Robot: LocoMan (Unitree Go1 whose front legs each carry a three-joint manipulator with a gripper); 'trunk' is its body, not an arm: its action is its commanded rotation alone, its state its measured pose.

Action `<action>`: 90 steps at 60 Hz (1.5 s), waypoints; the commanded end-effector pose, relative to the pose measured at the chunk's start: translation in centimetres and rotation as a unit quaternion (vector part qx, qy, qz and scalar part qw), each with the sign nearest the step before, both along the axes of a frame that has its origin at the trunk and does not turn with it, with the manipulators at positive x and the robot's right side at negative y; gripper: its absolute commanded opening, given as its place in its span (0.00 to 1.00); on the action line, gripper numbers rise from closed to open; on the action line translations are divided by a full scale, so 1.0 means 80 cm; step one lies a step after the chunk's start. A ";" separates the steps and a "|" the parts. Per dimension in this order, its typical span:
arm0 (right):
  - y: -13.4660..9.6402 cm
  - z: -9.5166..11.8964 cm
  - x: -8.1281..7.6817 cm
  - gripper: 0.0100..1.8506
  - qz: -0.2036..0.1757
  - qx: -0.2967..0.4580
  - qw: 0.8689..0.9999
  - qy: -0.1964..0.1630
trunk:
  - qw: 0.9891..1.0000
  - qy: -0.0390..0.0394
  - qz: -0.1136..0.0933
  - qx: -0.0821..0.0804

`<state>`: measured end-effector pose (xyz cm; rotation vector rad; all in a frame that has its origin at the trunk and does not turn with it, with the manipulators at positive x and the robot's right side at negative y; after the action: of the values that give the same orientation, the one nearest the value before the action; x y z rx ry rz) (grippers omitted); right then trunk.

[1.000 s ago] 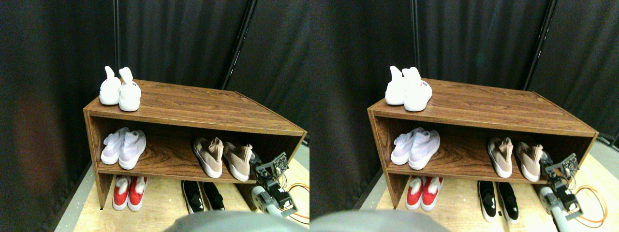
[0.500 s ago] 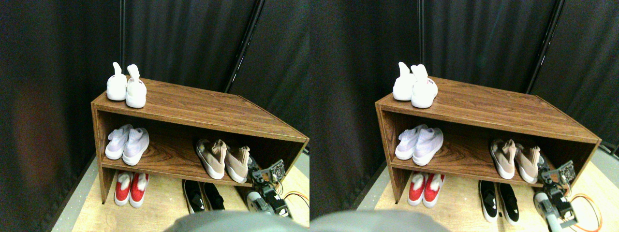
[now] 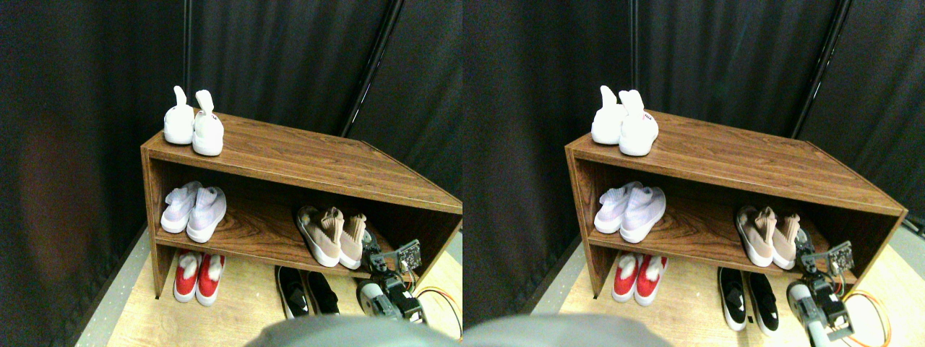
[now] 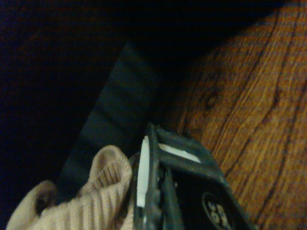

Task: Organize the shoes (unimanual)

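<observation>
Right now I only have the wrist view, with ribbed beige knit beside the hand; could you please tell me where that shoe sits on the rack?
Observer: It is the right shoe of the beige pair, toward the right end of the middle shelf.
Operator: Thank you. How does its partner lie?
Observer: The left beige shoe lies close beside it, and the two look to be touching.
Operator: And where is the hand relative to them?
Observer: The hand is at the right shoe's outer side, near the shelf's front edge.
Operator: Is anything else on that shelf?
Observer: A pale lilac pair stands at the left end, well apart from the beige shoes.
</observation>
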<state>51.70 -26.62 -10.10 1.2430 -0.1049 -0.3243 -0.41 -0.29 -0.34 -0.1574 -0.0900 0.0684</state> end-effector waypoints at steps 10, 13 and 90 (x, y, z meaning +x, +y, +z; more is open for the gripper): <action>0.010 0.000 -0.009 0.03 0.010 0.017 1.000 0.007 | 1.000 0.011 0.008 -0.007; 0.008 -0.001 -0.008 0.03 0.007 0.007 1.000 0.007 | 1.000 0.011 0.007 -0.006; -0.039 0.073 -0.142 0.03 0.147 -0.085 0.977 -0.131 | 0.999 0.028 -0.025 0.022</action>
<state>41.85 -29.62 -4.06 1.1061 -0.1538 0.0852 -0.32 -0.61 -0.56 -0.0904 -0.0672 0.0136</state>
